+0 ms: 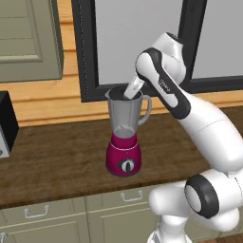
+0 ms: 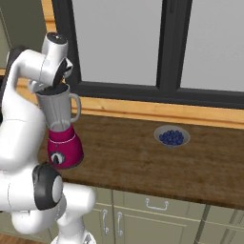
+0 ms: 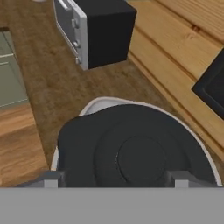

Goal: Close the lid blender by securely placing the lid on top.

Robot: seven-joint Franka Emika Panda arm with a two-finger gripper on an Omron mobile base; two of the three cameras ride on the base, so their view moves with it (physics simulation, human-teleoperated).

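Observation:
The blender [image 1: 124, 154] stands on the wooden counter, with a magenta-red base and a clear grey jar [image 1: 124, 114]; it is also at the left in the right base view [image 2: 64, 145]. The dark round lid [image 3: 135, 153] with its raised centre lies across the jar's mouth, with the pale rim [image 3: 94, 105] showing around it. My gripper [image 3: 114, 180] hangs just above the lid, and its fingertips [image 3: 50, 179] stand wide apart at either side of the disc, so it is open. From the base views the gripper [image 1: 130, 92] [image 2: 55, 86] sits right at the jar's top.
A black box appliance [image 1: 5, 124] [image 3: 100, 30] stands on the counter left of the blender. A shallow bowl of blue berries [image 2: 172, 137] lies further right. A dark window frame [image 1: 88, 57] rises behind the jar. Cabinet drawers [image 1: 37, 212] run below the counter.

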